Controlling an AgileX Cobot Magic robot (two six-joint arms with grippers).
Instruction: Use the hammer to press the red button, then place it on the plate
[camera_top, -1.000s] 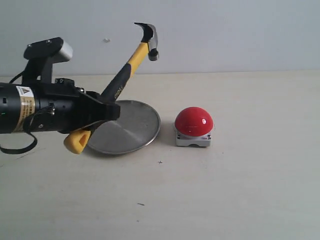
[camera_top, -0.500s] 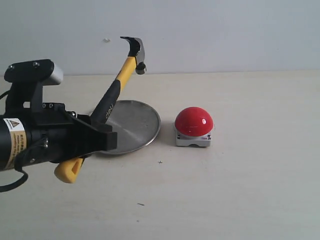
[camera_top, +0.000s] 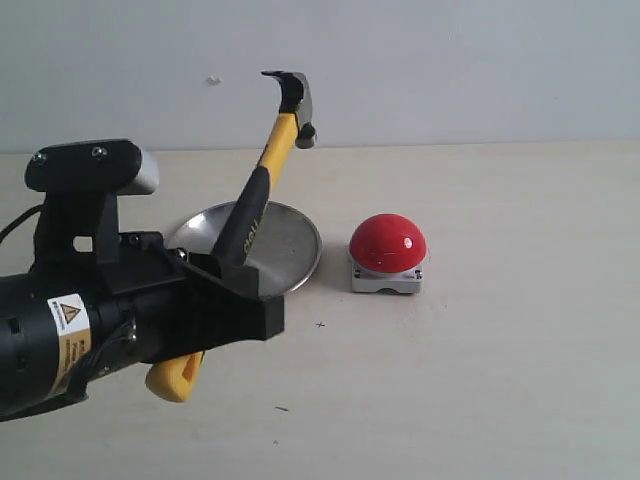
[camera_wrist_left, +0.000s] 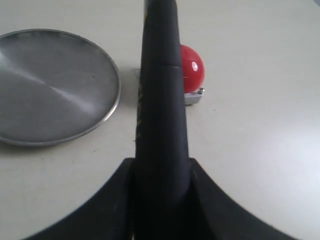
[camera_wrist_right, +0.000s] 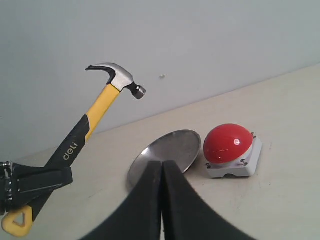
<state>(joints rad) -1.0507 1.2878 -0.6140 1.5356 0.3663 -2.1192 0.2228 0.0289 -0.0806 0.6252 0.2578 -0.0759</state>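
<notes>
My left gripper (camera_top: 238, 282) is shut on the hammer's (camera_top: 262, 190) black handle, well above the front left of the table. The hammer tilts up and to the right, its dark head high over the far rim of the plate (camera_top: 290, 250) and its yellow looped end under the gripper. The red button (camera_top: 388, 243) sits on its grey base just right of the plate, apart from the hammer. In the left wrist view the handle (camera_wrist_left: 160, 100) runs out between the jaws of that gripper (camera_wrist_left: 161, 167), partly hiding the button (camera_wrist_left: 195, 70), with the plate (camera_wrist_left: 50, 85) beside it. My right gripper (camera_wrist_right: 162, 166) is shut and holds nothing.
The right wrist view takes in the hammer (camera_wrist_right: 102, 107), plate (camera_wrist_right: 172, 147), button (camera_wrist_right: 227, 142) and left gripper (camera_wrist_right: 40, 182) from the side. A pale wall stands behind the beige table (camera_top: 520, 330). A few small dark specks lie on the tabletop in front of the plate.
The left arm has come forward and lower in the exterior view, then shifted right, carrying the hammer. The hammer stands more upright. Plate and button have not moved.
</notes>
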